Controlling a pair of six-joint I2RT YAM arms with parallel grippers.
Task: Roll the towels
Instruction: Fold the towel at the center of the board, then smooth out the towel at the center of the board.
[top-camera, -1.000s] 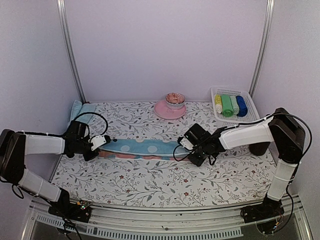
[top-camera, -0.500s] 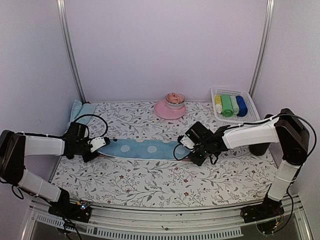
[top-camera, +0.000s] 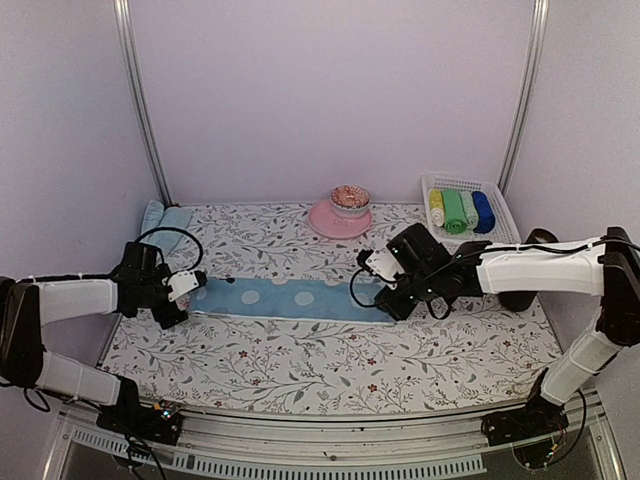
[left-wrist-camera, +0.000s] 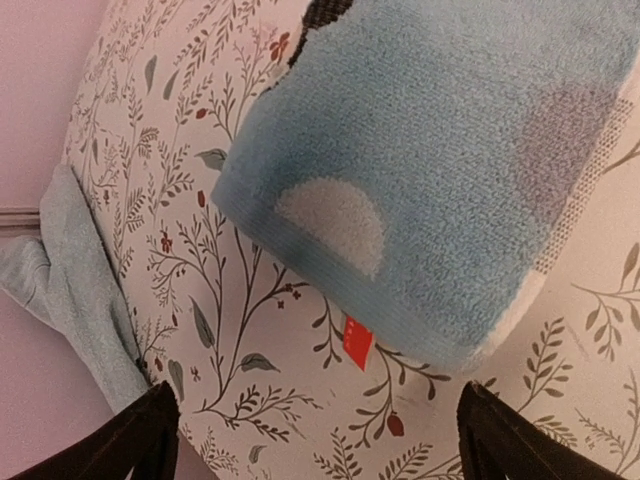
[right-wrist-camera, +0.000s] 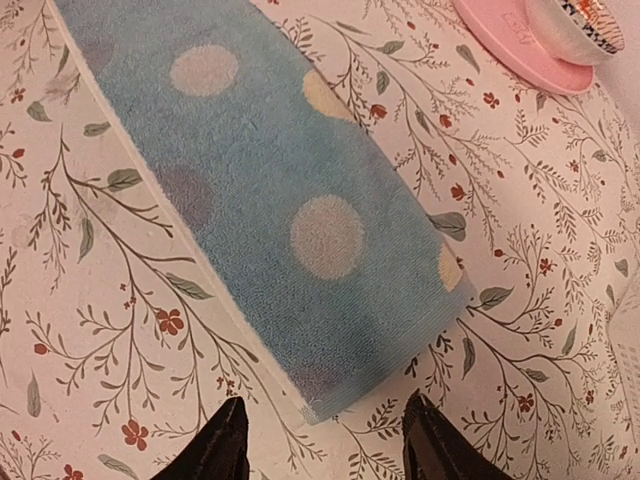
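Note:
A long blue towel (top-camera: 290, 297) with pale dots lies flat in a folded strip across the middle of the table. Its left end (left-wrist-camera: 430, 170), with a red tag, lies just ahead of my left gripper (left-wrist-camera: 320, 455), which is open and empty. That left gripper (top-camera: 188, 292) sits at the strip's left end. The towel's right end (right-wrist-camera: 270, 200) lies just in front of my right gripper (right-wrist-camera: 325, 445), also open and holding nothing. This right gripper (top-camera: 388, 297) hovers at the strip's right end. A second pale teal towel (top-camera: 160, 220) lies bunched at the back left corner (left-wrist-camera: 70, 270).
A pink plate (top-camera: 335, 222) with a patterned bowl (top-camera: 350, 198) stands at the back centre, and its rim (right-wrist-camera: 520, 45) shows in the right wrist view. A white basket (top-camera: 500, 212) at the back right holds several rolled cloths. Walls close in the table on three sides.
Both grippers have opened and let go of the towel's ends. The towel has settled flat on the table. Both arms have drawn slightly away from the strip's ends.

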